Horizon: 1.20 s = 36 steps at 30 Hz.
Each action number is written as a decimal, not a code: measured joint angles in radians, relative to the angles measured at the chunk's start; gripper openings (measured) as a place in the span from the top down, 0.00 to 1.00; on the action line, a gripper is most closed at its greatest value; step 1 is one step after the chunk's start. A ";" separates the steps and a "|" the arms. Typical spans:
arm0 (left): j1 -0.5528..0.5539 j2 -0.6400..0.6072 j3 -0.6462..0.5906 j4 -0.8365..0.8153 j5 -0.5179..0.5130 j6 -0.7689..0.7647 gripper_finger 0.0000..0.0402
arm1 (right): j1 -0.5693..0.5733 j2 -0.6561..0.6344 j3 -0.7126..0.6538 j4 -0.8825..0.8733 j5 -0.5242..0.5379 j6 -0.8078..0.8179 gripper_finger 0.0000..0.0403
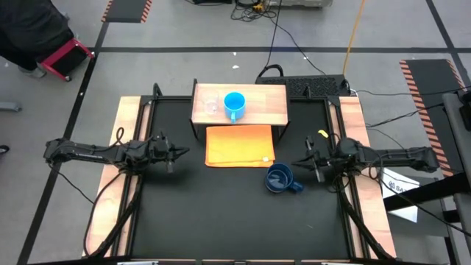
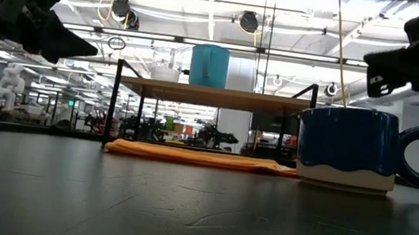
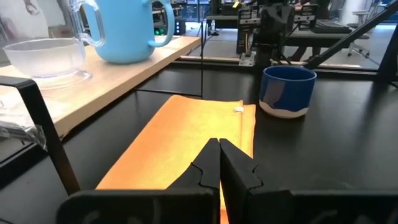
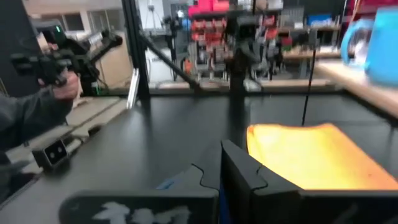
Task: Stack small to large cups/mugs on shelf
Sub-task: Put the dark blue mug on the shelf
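Left tool [image 1: 179, 152] fingers pressed together, holding nothing, hovering above the black table [image 1: 221, 213] on its left side. The orange cloth [image 1: 239, 145] lies flat just ahead of its tips, toward the table's middle.

Right tool [image 1: 299, 162] also fully closed and empty, hovering on the right side. The dark-blue mug [image 1: 279, 178] stands upright on the table just off its tips, slightly to the near side, handle pointing toward the right arm; not touching the tool. The mug sits just beside the cloth's near-right corner.

The shelf [image 1: 254, 110], a light-wood board on a black frame, is beyond the cloth, farther from both tools and roughly midway between them. On it: the light-blue mug [image 1: 234, 104] upright near the board's middle, and the clear glass cup [image 1: 211, 105] just beside it on the left-tool side. The two are close together; can't tell if they touch.

Left wrist view confirms that tool's fingers meet over the cloth's edge, with the dark-blue mug further off across the cloth.
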 joint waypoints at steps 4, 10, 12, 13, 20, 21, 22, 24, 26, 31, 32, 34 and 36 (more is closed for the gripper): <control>0.000 0.000 0.000 0.002 0.003 0.004 0.98 | 0.000 0.052 0.009 0.003 0.009 0.005 1.00; 0.000 0.000 0.000 0.005 0.003 0.004 0.99 | 0.000 0.178 0.009 0.155 0.010 0.014 1.00; 0.000 0.000 0.000 0.005 0.003 0.004 0.98 | 0.000 0.218 0.015 0.200 0.009 0.014 1.00; 0.000 0.000 0.000 0.005 0.003 0.004 0.97 | 0.000 0.236 0.023 0.202 0.009 0.013 1.00; 0.000 0.000 0.000 0.005 0.031 0.004 0.97 | 0.000 0.356 0.084 0.206 0.008 -0.048 1.00; 0.000 0.000 0.000 0.005 0.041 0.005 0.98 | 0.000 0.372 0.092 0.204 0.008 -0.055 1.00; 0.000 0.000 0.000 0.005 0.051 0.005 0.99 | 0.000 0.387 0.103 0.201 0.008 -0.059 1.00; 0.000 0.000 0.000 0.005 0.059 0.008 0.99 | 0.000 0.414 0.130 0.198 0.006 -0.061 1.00; 0.000 0.000 0.000 0.005 0.059 0.008 0.98 | 0.000 0.441 0.164 0.205 0.006 -0.064 1.00; 0.000 0.000 0.000 0.006 0.059 0.016 0.95 | 0.000 0.517 0.241 0.193 0.000 -0.089 1.00; 0.000 0.000 0.000 0.005 0.059 0.016 0.96 | -0.001 0.530 0.255 0.196 -0.021 -0.096 1.00; 0.000 0.000 0.000 0.006 0.059 0.016 0.98 | -0.001 0.554 0.278 0.199 -0.074 -0.107 1.00; 0.000 0.000 0.000 0.006 0.059 0.016 0.99 | 0.000 0.566 0.300 0.199 -0.132 -0.111 1.00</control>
